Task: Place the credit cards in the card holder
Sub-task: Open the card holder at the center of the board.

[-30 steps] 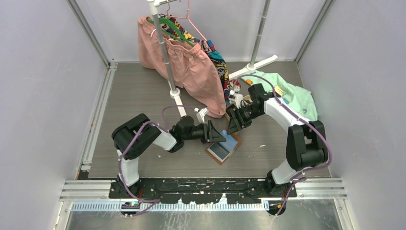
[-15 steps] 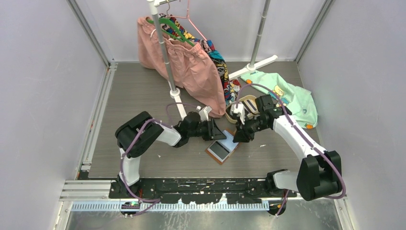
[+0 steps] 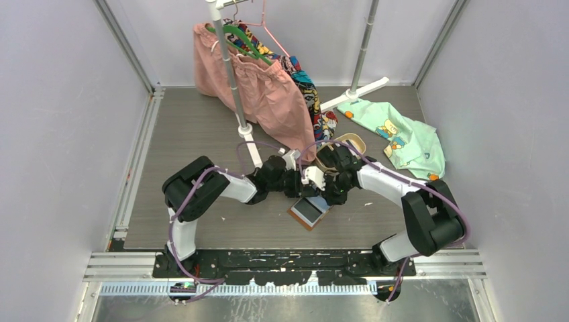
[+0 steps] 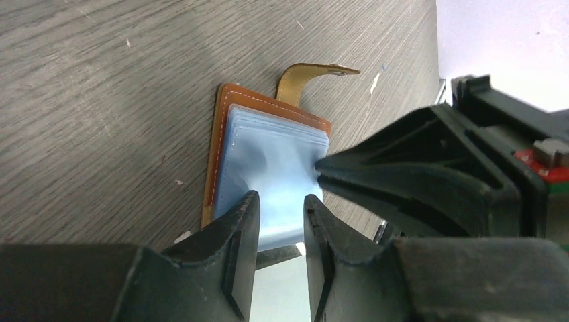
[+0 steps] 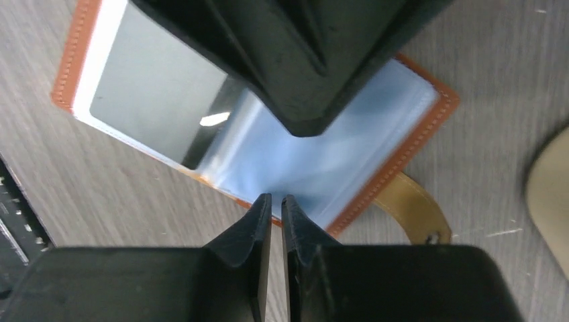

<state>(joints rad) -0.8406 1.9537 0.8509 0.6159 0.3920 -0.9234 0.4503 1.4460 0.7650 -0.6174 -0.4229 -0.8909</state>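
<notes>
Spreading tan-brown leather card holder (image 4: 216, 154), open on grey desk (image 4: 100, 80): we see right jaws nearly shut at the edge of its bluish plastic sleeve (image 4: 275, 161), left jaws part-open astride edge, likely parting pocket for card.

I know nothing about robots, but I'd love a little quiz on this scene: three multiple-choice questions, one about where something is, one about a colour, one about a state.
1. Where does the tan-brown leather card holder lie?
A) on the grey wood-grain table
B) hung on the clothes rail
C) on the mint-green cloth

2. What colour are its clear plastic pockets?
A) red
B) bluish
C) yellow

3. The card holder is:
A) snapped shut
B) standing on edge
C) lying open

Answers:
1 A, it rests flat on the table boards.
2 B, the left wrist view shows pale blue sleeves.
3 C, both halves are spread and the snap strap sticks out unfastened.
</notes>
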